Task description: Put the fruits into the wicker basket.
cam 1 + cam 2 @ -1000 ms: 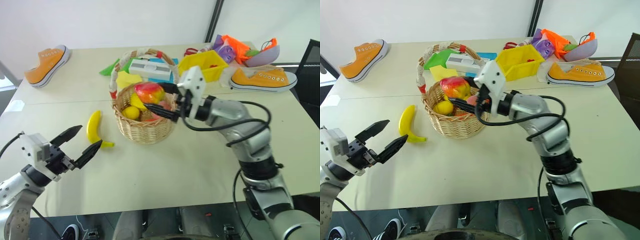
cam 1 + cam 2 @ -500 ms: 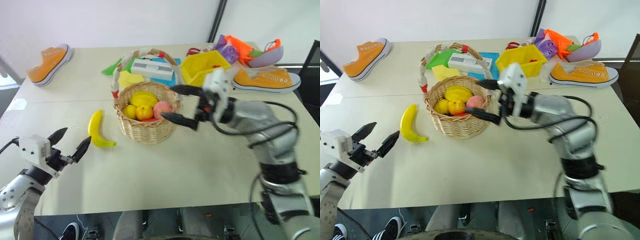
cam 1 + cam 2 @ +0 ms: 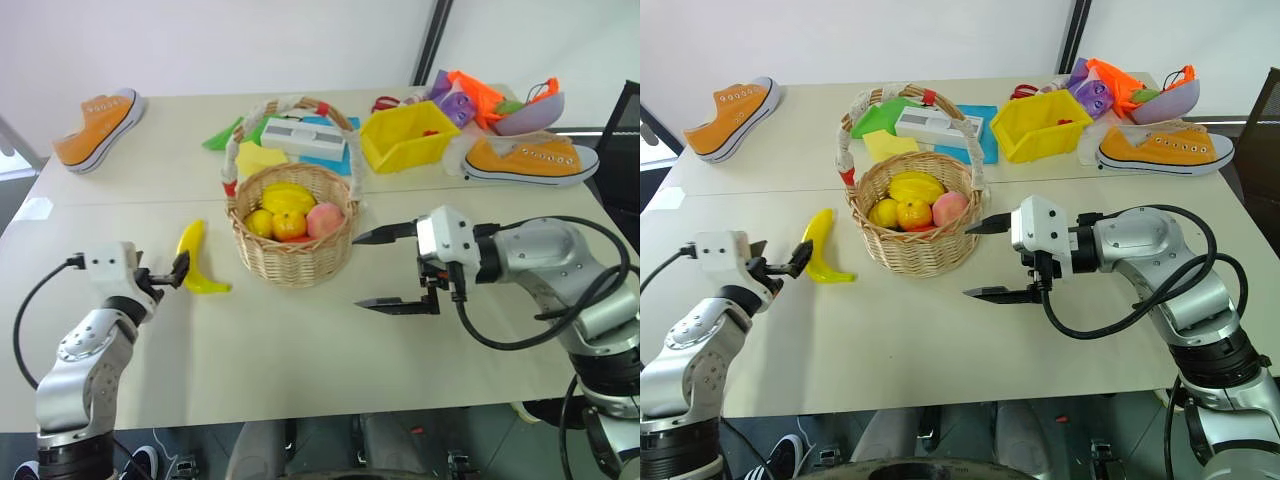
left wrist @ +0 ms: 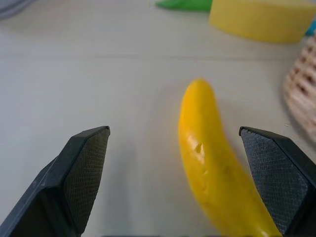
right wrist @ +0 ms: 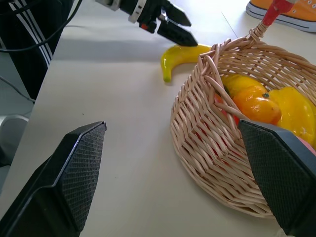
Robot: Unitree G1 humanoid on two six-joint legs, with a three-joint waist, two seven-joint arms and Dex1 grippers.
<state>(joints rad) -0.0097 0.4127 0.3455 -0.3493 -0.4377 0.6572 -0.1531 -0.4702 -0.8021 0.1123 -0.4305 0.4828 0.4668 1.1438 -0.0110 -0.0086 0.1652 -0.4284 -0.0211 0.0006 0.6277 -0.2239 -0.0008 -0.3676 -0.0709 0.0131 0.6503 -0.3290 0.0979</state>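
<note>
**One banana on the tabletop, five fruits in the basket**

The left pincer (image 3: 783, 268) is open, with nothing gripped between its two black fingers. It sits low over the tabletop (image 3: 300, 350) and points at the banana (image 3: 191, 258), which lies just in front of it. In the left wrist view the banana (image 4: 212, 163) is between the two fingers (image 4: 86, 173), nearer to one of them, and I cannot tell if it touches that one.

The right pincer (image 3: 385, 268) is also open wide and holds nothing. It hangs above the tabletop just beside the wicker basket (image 3: 292, 255), with its fingers pointing toward the basket.

The basket stands upright in the middle of the tabletop, and its arched handle (image 3: 285, 105) is wrapped in white and red. Inside I count five fruits: one big yellow one (image 3: 288, 196), one small yellow one (image 3: 259, 222), one orange one (image 3: 291, 225), one pink peach (image 3: 324, 219) and one red one, partly hidden. The banana is the one fruit outside, to the left of the basket and near it.

Farther back there are two orange sneakers: one (image 3: 95, 128) at the far left and one (image 3: 525, 158) at the far right. One square yellow bin (image 3: 408, 133) stands behind the basket.
</note>
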